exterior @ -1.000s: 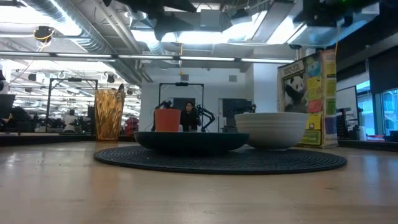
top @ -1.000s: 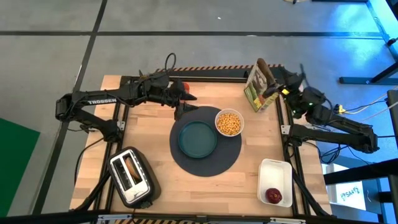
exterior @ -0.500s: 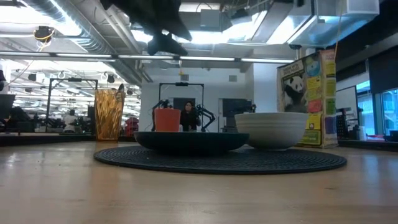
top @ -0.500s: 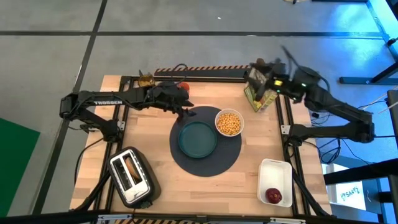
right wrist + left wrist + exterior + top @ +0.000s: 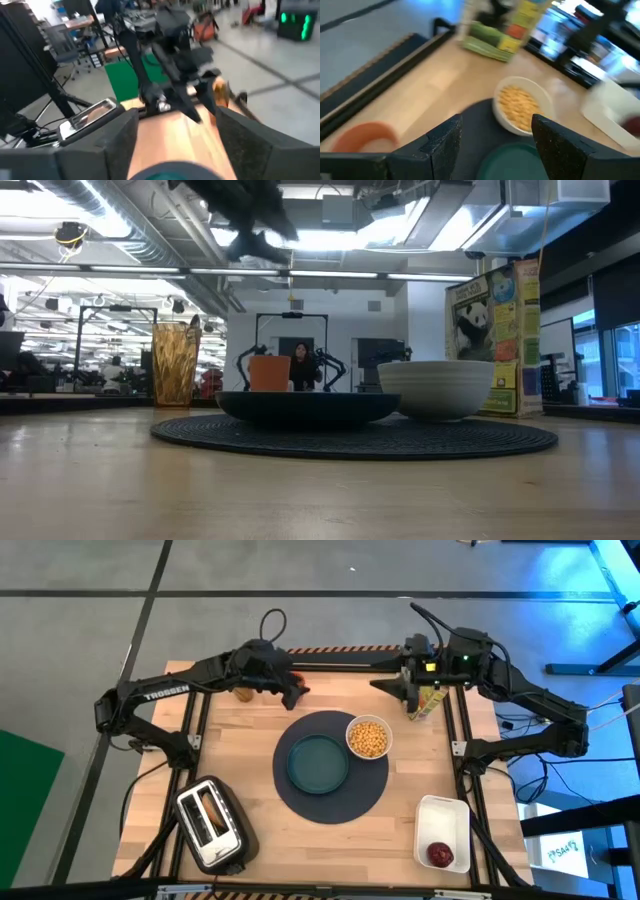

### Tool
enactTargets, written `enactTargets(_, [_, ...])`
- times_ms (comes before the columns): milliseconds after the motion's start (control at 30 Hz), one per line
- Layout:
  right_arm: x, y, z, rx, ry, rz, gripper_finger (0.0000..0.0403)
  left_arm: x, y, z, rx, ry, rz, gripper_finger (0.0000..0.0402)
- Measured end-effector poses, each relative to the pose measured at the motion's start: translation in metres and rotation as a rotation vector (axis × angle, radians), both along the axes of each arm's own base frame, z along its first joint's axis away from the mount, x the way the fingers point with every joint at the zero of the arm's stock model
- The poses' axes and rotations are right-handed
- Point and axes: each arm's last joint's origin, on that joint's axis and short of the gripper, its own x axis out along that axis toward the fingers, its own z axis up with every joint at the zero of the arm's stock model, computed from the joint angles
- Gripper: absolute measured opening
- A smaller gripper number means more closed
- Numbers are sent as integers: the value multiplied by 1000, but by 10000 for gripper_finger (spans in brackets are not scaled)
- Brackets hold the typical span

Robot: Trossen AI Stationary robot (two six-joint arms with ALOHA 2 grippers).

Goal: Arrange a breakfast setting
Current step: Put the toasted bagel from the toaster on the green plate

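A teal plate (image 5: 318,761) sits at the centre of a large round dark-blue mat (image 5: 330,802) on the wooden bench (image 5: 255,735), with a white bowl (image 5: 368,737) of yellow cereal touching the mat's far right edge. The left gripper (image 5: 296,692), fingers apart and empty, hangs above the bench's far edge near the small orange cup (image 5: 268,373) and tall amber glass (image 5: 176,363). The right gripper (image 5: 384,685), also spread and holding nothing, hovers beside a panda-printed cereal box (image 5: 425,700). A red fruit (image 5: 440,855) lies in a white tray (image 5: 442,822) at the near right; a toaster (image 5: 213,824) stands at the near left.
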Motion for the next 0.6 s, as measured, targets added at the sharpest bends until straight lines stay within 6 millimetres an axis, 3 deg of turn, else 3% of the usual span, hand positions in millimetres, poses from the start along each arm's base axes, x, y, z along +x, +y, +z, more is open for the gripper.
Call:
enactTargets(133, [-11, 10, -7, 199, 193, 51, 189, 7, -18, 1, 49, 4, -130, 234])
enactTargets(333, [-5, 63, -25, 383, 400, 221, 127, 10, -26, 0, 96, 19, -151, 234])
enactTargets(600, [-2, 125, -51, 498, 623, -67, 128, 15, -44, 0, 41, 2, -201, 234])
